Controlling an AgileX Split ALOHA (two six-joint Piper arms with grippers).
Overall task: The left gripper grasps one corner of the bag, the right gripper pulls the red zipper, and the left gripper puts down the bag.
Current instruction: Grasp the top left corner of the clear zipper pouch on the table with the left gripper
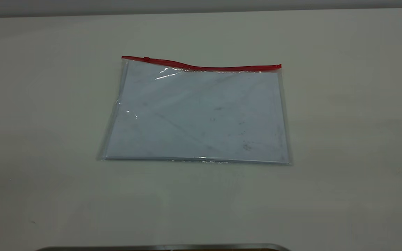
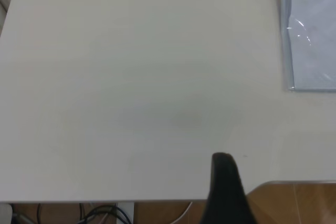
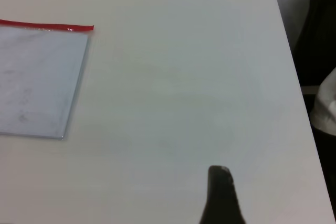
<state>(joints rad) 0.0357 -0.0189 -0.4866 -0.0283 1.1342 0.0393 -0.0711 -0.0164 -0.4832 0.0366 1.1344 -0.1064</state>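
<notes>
The bag (image 1: pixel 197 111) lies flat in the middle of the white table, a clear bluish pouch with smudges. The red zipper (image 1: pixel 201 66) runs along its far long edge, with the small slider tab (image 1: pixel 146 59) near the left end. The corner of the bag (image 1: pixel 124 59) at that end lies on the table. Neither gripper shows in the exterior view. The left gripper (image 2: pixel 223 169) shows as a dark shape over the table's edge, far from the bag (image 2: pixel 312 35). The right gripper (image 3: pixel 219 179) hangs over bare table, well away from the bag (image 3: pixel 37 77) and its zipper end (image 3: pixel 79 27).
The white table (image 1: pixel 344 139) stretches wide on all sides of the bag. A grey-rimmed edge (image 1: pixel 162 246) shows at the bottom of the exterior view. Wooden floor (image 2: pixel 294 203) and cables lie past the table edge. A dark object (image 3: pixel 320 30) stands beyond the table's side.
</notes>
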